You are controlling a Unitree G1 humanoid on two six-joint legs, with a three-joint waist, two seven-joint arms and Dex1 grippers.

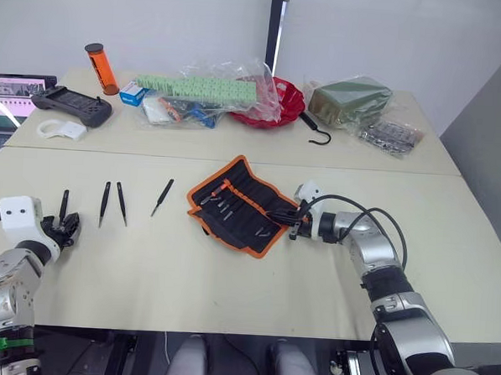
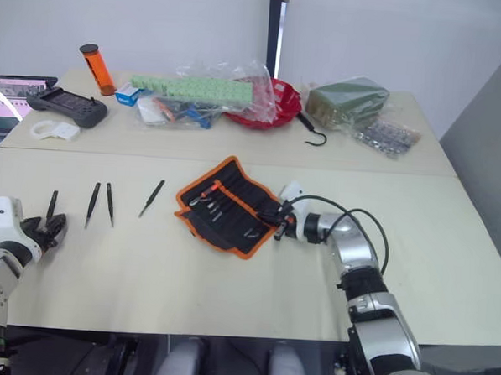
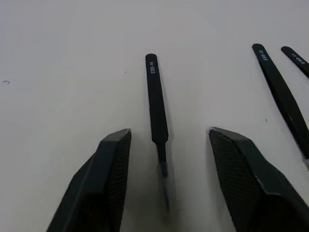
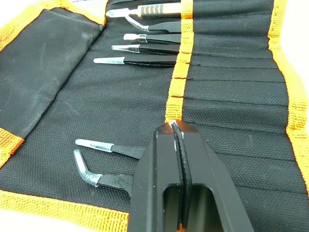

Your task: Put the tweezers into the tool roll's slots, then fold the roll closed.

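right gripper [image 4: 176, 126] pressed shut over the tool roll [image 1: 237, 205], holding nothing; left gripper [image 3: 166, 140] spread wide.
a tweezer [image 3: 157, 108] lies between the left fingers near the table's [image 1: 229, 279] left edge; three more lie toward the roll.

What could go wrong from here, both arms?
1. The left gripper straddles one of the tweezers lying flat on the table; its open fingers may close on the narrow tip end and flick it or slip off.
2. The right gripper, shut, rests on the tool roll at its orange strip; a drag could shift the roll or pull seated tools from the slots.
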